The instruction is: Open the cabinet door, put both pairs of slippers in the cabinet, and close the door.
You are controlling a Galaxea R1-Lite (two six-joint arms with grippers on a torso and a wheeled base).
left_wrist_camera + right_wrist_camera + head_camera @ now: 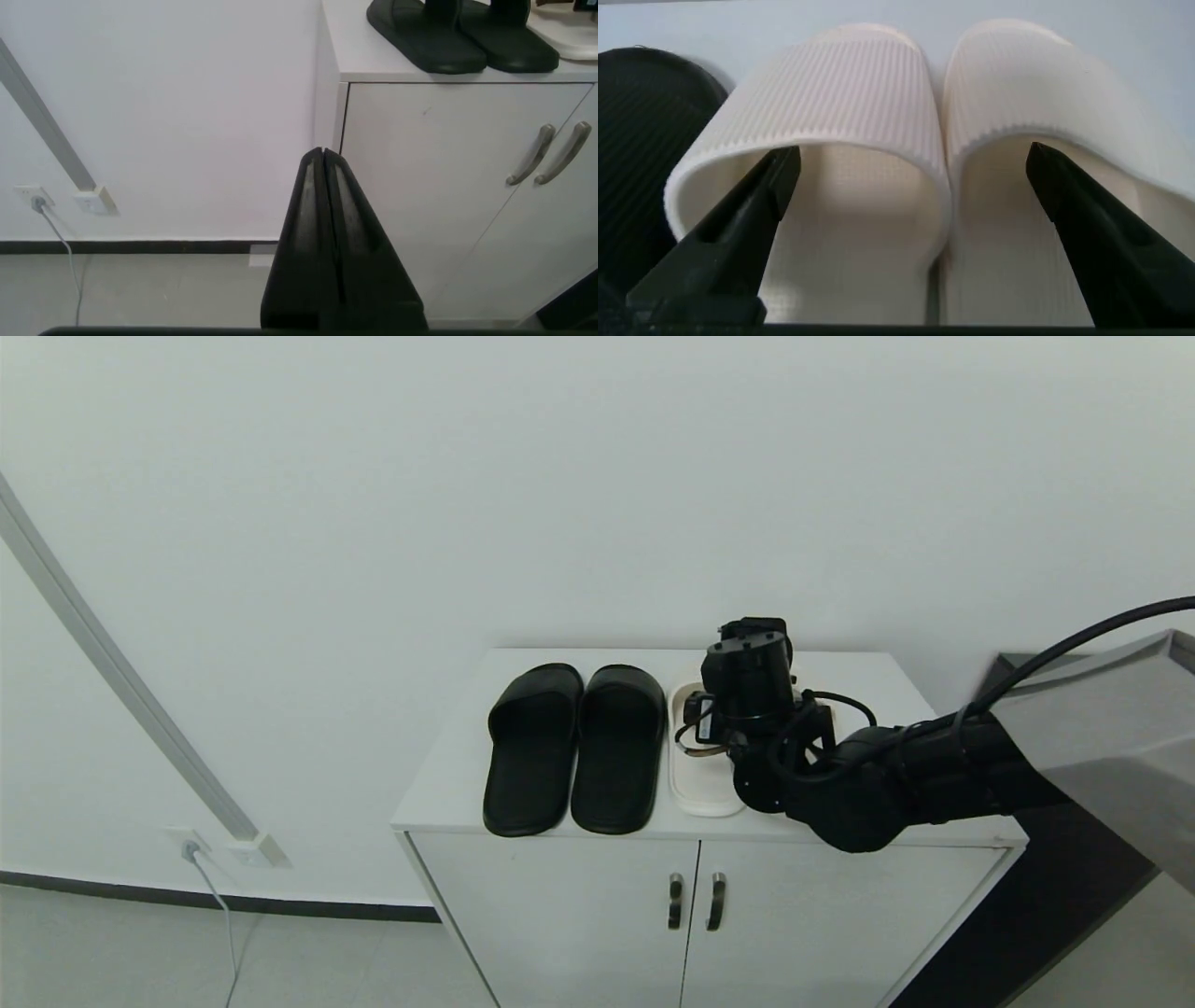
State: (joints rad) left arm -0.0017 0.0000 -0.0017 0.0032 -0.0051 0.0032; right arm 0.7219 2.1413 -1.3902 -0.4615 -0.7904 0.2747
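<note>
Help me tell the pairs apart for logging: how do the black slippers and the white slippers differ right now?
Black slippers lie uncovered; white slippers are partly hidden under the right arm. Black slippers sit toward the robot's left, white slippers to their right. The open right end effector is at the white slippers, away from the black slippers. Both pairs lie on the cabinet top.

White slippers [868,112] — ribbed, matt; black slippers [532,756] — smooth, matt; cabinet [560,915] smooth, its handles [715,901] metallic.

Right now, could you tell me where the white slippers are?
In the head view, the white slippers lie on the cabinet top, just right of the black slippers, with the open right gripper close over them.
</note>
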